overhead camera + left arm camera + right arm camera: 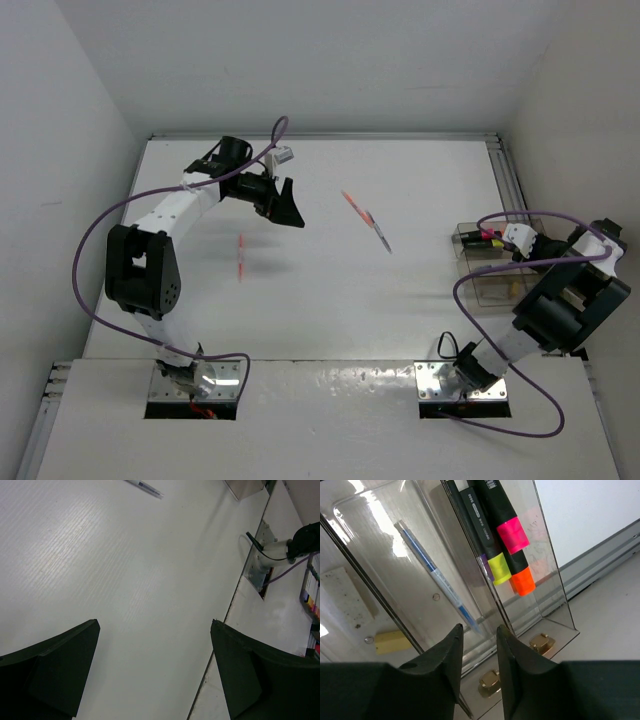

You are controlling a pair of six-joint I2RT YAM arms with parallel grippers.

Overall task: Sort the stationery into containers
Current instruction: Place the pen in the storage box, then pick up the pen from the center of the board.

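My left gripper (288, 210) (155, 622) hangs open over bare table at the back left, nothing between its fingers. Thin pens lie loose: a red one (241, 257), an orange one (353, 204) and a grey-blue one (384, 237) (145, 486). My right gripper (494, 238) (479, 627) is over the clear containers (470, 236) (555, 605) at the right, its fingers slightly apart and holding nothing. One box holds highlighters with pink (512, 534), yellow (499, 567) and orange (522, 580) ends. The box beside it holds a blue pen (437, 580). A further one holds a white eraser (340, 597) and a yellow eraser (392, 641).
White walls close in the table on the left, back and right. A metal rail (505, 175) runs along the right edge behind the containers. The right arm's base plate and purple cable (270, 555) sit at the near edge.
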